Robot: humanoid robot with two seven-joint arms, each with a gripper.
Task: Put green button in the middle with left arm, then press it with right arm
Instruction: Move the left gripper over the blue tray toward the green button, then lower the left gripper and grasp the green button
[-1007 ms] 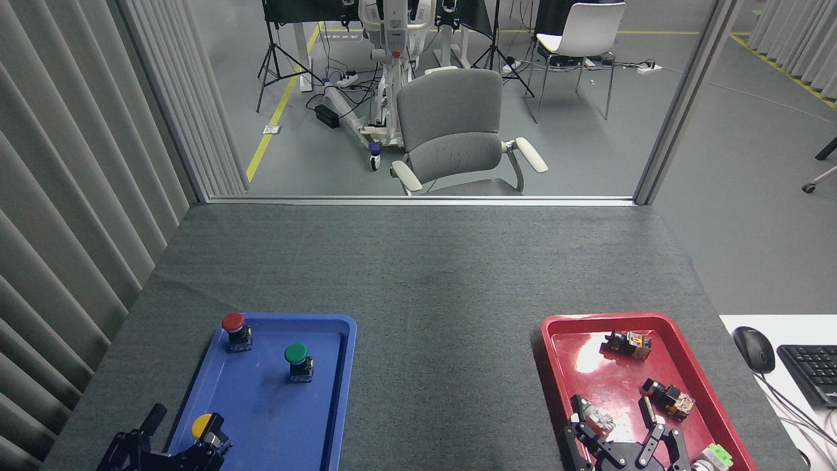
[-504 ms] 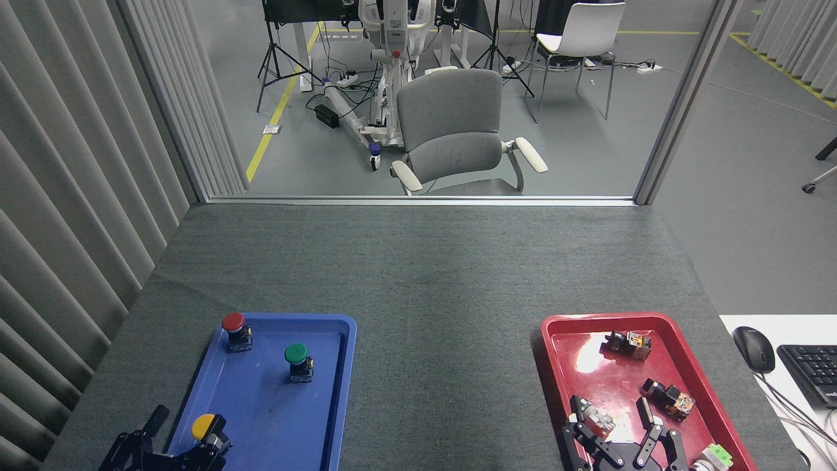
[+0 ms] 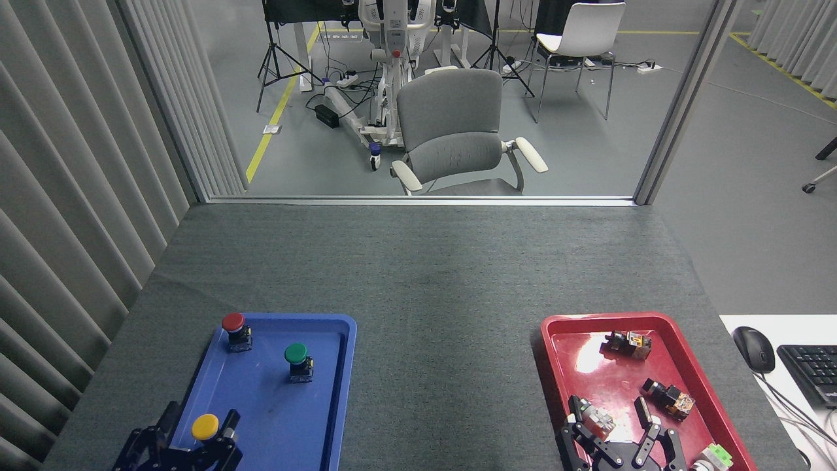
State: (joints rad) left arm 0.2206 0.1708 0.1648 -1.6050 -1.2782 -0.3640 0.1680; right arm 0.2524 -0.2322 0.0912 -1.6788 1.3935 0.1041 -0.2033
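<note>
The green button [image 3: 296, 360] stands upright in the blue tray [image 3: 327, 418], right of the tray's centre. My left gripper [image 3: 201, 418] sits at the tray's near left corner, well short of the green button. It is open, with one finger on each side of the yellow button [image 3: 205, 428]. My right gripper [image 3: 611, 425] is open low over the near end of the red tray [image 3: 556, 366], with a small switch part [image 3: 594, 418] lying by its left finger. The middle [image 3: 444, 366], plain dark grey felt, lies between the two trays.
A red button [image 3: 233, 330] stands at the blue tray's far left corner. Several small switch parts lie in the red tray. A mouse [image 3: 754, 348] and keyboard [image 3: 811, 373] rest on a white surface at the right. Ribbed panels wall the left side.
My left gripper has moved a little right, so its fingers now flank the yellow button. The right gripper has not moved. The buttons have not moved.
</note>
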